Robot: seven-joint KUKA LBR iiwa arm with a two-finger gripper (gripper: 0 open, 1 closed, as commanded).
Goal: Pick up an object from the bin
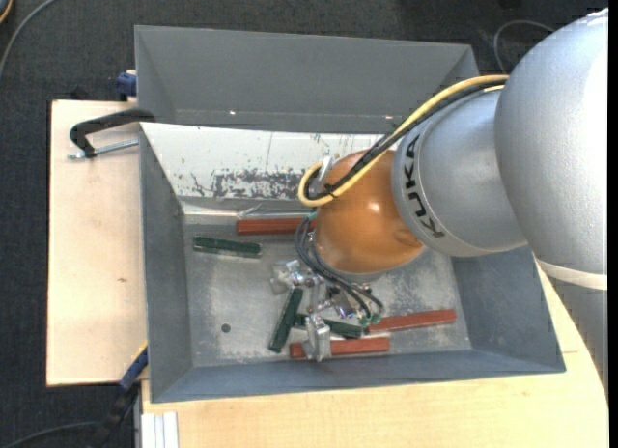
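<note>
Where the arm reaches into the bin (162, 272), the gripper (309, 309) hangs below the wrist's orange cover (362, 229), low over a small cluster of sticks on the bin floor. Whether the gripper is apart or together I cannot tell: its metal parts mix with cables and with the things beneath, and nothing is plainly clamped in it.

Taking the gripper as the mark, 3 sticks lie nearest. A dark green stick (284, 322) lies tilted just to the view's left of it, its upper end touching or almost touching the gripper's metal. Another green stick lies across right at the gripper. A short red stick (355, 345) lies just on the near side of the gripper and seems to run under it. A longer red stick (417, 320) lies near the gripper on the view's right. A 3rd green stick (227, 247) and a 3rd red stick (271, 227) lie well apart from it, up and to the left.

The pick is probably 1 of the 3 nearest sticks; which, I cannot say. All look like slim, straight, stiff bars, likely light, with smooth hard faces that could slip or pivot if pinched near an end. I would take hold across the narrow width, close to the middle. Because they lie flat, the gripper must go right down to the floor, and a touching neighbour may get dragged along.
</note>
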